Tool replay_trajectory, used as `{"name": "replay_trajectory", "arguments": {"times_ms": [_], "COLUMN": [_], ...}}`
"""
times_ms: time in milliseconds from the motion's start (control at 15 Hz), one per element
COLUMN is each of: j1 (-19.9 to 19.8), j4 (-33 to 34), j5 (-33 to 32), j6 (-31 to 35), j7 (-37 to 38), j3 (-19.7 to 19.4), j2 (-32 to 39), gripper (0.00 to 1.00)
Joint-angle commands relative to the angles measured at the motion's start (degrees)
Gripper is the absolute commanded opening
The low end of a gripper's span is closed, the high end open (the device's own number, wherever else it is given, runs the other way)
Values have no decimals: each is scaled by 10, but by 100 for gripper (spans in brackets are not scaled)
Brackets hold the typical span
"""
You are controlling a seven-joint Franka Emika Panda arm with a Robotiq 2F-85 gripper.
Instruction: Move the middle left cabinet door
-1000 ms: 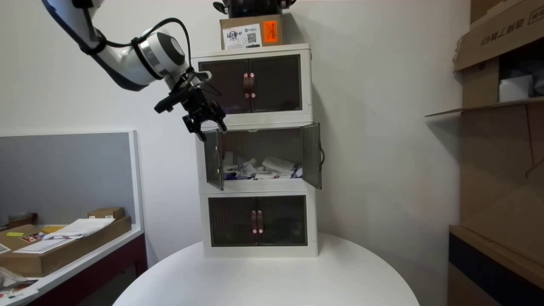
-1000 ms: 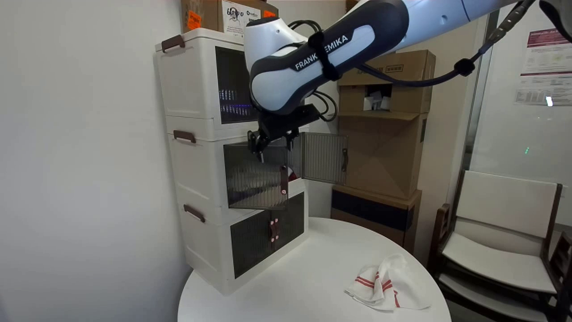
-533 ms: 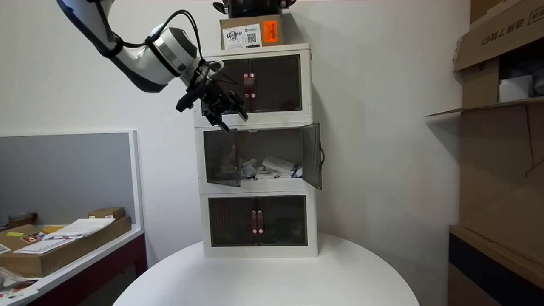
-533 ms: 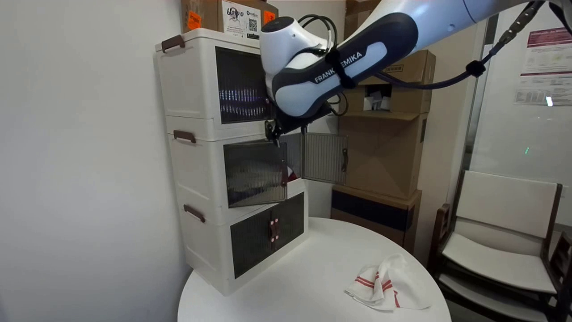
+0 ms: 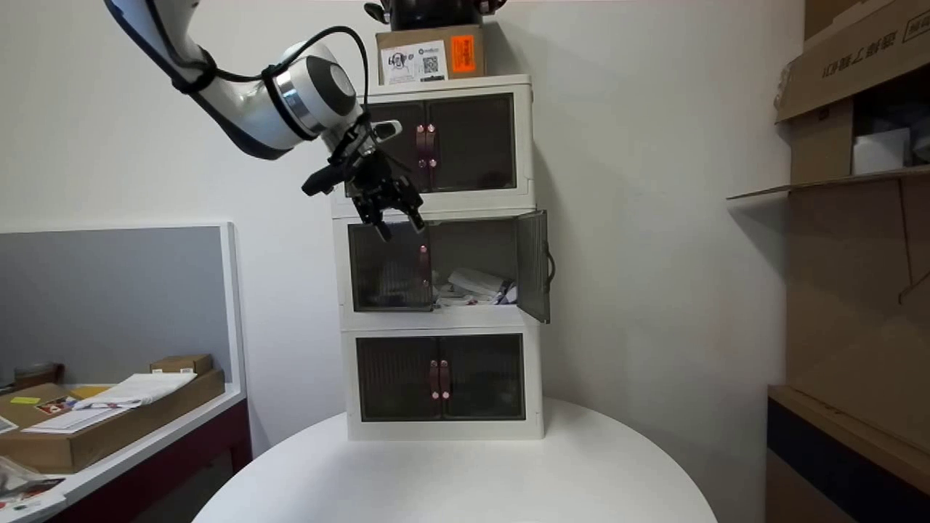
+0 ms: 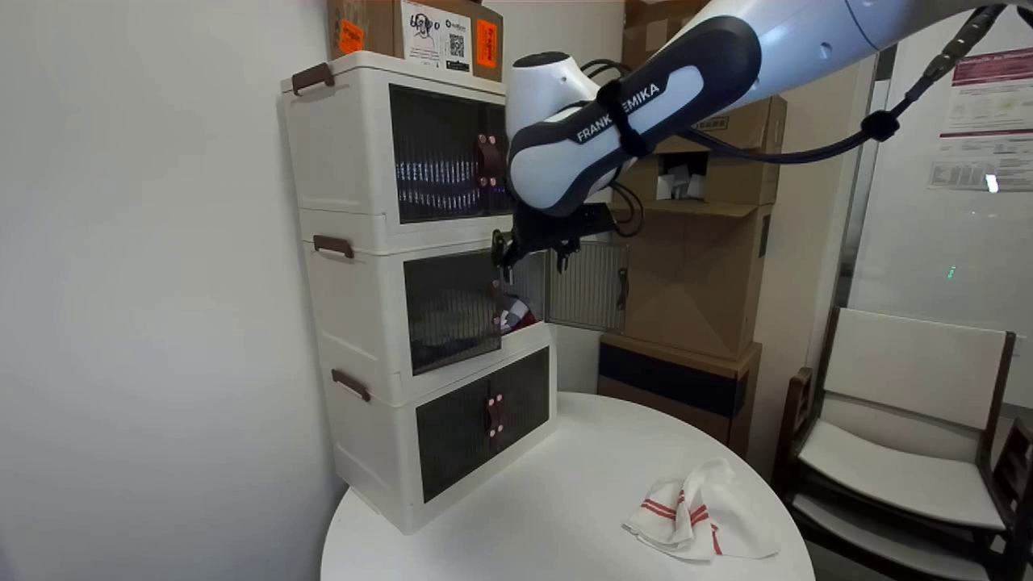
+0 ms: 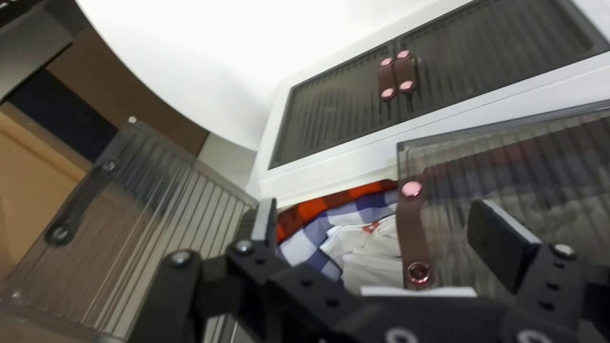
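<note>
The middle left cabinet door (image 5: 389, 280) is a dark ribbed pane with a brown strap handle (image 5: 424, 265). It stands almost flush with the cabinet front, slightly ajar; it also shows in an exterior view (image 6: 452, 315). My gripper (image 5: 402, 229) is open and empty in front of the door's upper part; it also shows in an exterior view (image 6: 535, 269). In the wrist view, my gripper (image 7: 381, 228) spreads its fingers either side of the door's free edge and handle (image 7: 413, 233). I cannot tell whether a finger touches the door (image 7: 538, 162).
The matching right leaf (image 5: 532, 265) stands wide open, sticking outward. Cloths (image 7: 362, 243) lie inside the middle tier. Closed doors (image 5: 439, 378) of the bottom tier are below. A white towel (image 6: 702, 512) lies on the round table (image 6: 565, 516). Cardboard boxes (image 6: 686, 274) stand behind.
The middle left door has swung inward from standing well open to nearly flush. My gripper has moved right along the cabinet front, rising and then dropping slightly. The right leaf has not moved.
</note>
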Motion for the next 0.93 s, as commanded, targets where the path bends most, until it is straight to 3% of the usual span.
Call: {"name": "replay_trajectory", "arguments": {"times_ms": [0, 333, 600, 867], "j1": [-3, 5, -12, -22], "j4": [-88, -135, -154, -144], "j5": [134, 292, 228, 153], "j6": [65, 100, 140, 214], "j7": [-122, -343, -374, -347], "j3": [2, -8, -8, -7], "j2": [-66, -75, -50, -12], "gripper": [100, 100, 100, 100]}}
